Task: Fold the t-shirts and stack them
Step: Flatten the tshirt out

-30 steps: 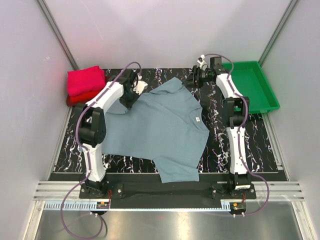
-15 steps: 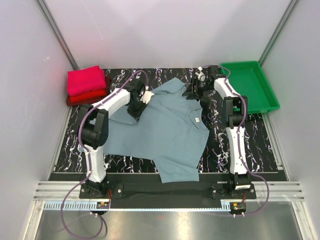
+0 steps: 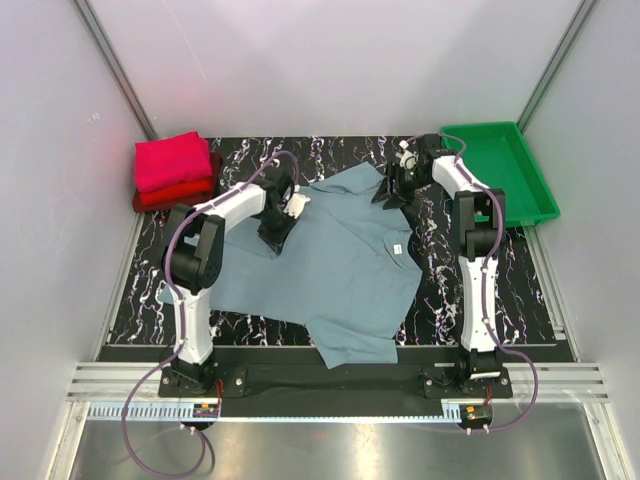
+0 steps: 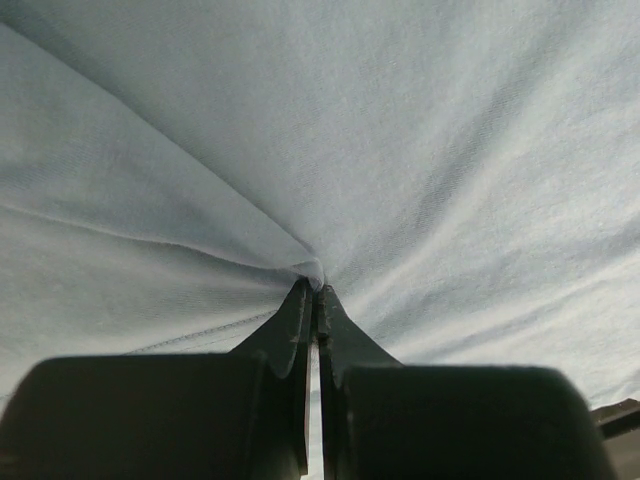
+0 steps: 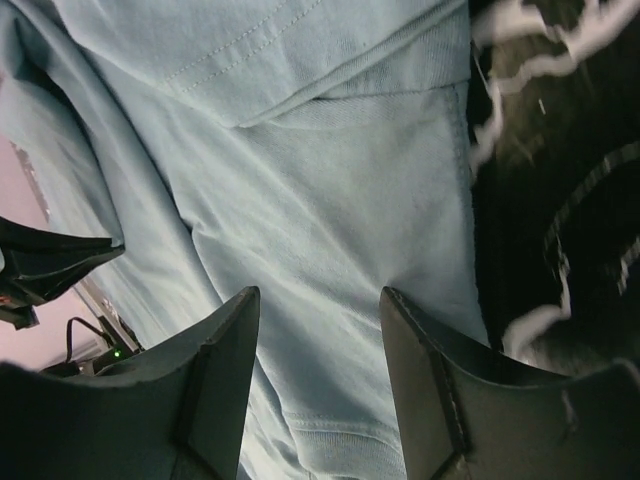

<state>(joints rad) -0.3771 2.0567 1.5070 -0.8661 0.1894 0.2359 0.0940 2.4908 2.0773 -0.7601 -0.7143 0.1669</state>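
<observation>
The grey-blue t-shirt (image 3: 335, 255) lies spread on the black marbled table, its white neck tag (image 3: 398, 248) toward the right. My left gripper (image 3: 283, 212) is at the shirt's far left part, shut on a pinch of its cloth (image 4: 312, 268). My right gripper (image 3: 391, 190) is at the shirt's far right sleeve, open, with the cloth (image 5: 330, 240) lying between its fingers. The folded magenta-pink t-shirt (image 3: 172, 160) sits on the folded red one (image 3: 160, 195) at the far left corner.
A green plastic tray (image 3: 505, 185) stands at the far right of the table. Grey walls close in on both sides and the back. The black marbled mat (image 3: 445, 280) shows bare to the right of the shirt.
My left gripper has moved toward the near side, shut on the shirt, pulling its far left part inward. My right gripper has moved down from the back edge onto the shirt's far right sleeve.
</observation>
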